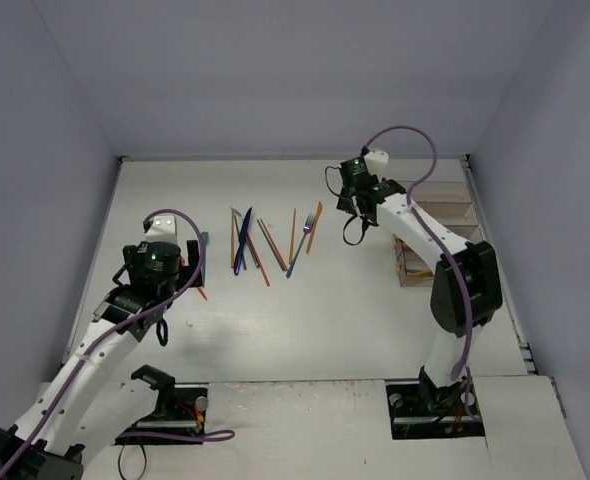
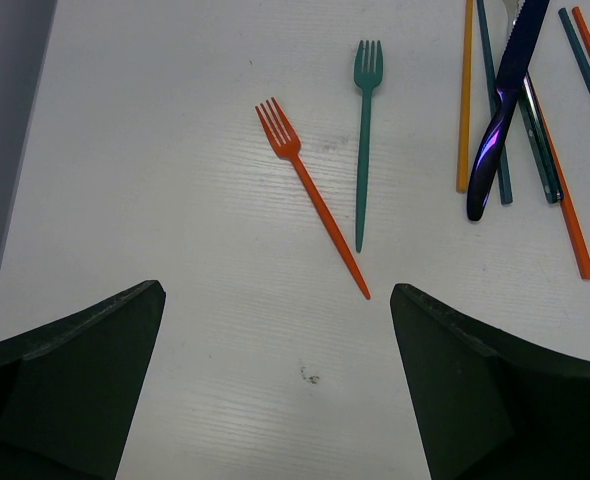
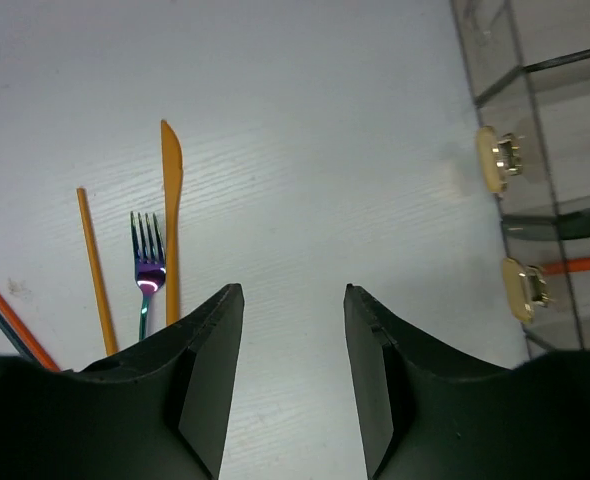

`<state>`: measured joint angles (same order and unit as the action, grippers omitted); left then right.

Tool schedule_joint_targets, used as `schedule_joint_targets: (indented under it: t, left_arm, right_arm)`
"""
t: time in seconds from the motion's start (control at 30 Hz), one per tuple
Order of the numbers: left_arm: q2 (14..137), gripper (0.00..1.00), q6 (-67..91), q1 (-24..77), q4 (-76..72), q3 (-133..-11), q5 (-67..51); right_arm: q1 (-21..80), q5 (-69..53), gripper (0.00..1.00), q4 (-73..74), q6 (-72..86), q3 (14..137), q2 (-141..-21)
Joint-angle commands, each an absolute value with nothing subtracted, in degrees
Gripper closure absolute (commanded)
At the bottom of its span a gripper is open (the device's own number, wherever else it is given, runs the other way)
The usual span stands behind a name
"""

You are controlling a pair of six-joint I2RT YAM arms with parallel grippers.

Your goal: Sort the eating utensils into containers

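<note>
The left pincer (image 2: 277, 290) gapes wide, empty, orange fork (image 2: 310, 195) and teal fork (image 2: 363, 140) at twelve o'clock; the right pincer (image 3: 293, 290) stands parted, containers (image 3: 560, 110) at two o'clock.

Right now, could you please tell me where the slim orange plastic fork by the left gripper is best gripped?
Take the orange plastic fork on its upper handle, just below the tines, from straight above, the open left gripper set with jaws across the shaft. It lies flat on the white table, and its pointed tail nearly meets the handle of the teal plastic fork, leaving little room there.
</note>
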<state>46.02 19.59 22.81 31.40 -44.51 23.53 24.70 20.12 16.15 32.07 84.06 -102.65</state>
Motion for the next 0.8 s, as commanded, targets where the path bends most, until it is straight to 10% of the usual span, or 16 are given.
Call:
schedule_joint_targets:
  t: [0.0, 0.77]
  left_arm:
    - [46.4, 0.04, 19.0, 22.6, 28.9, -46.9, 23.4]
    - [46.8, 0.04, 18.9, 22.7, 29.5, -46.8, 23.6]
  right_arm:
    - [25.6, 16.5, 0.61, 12.9, 29.2, 88.0, -108.2]
    - [27.6, 14.3, 0.66, 9.2, 31.8, 103.7, -129.6]
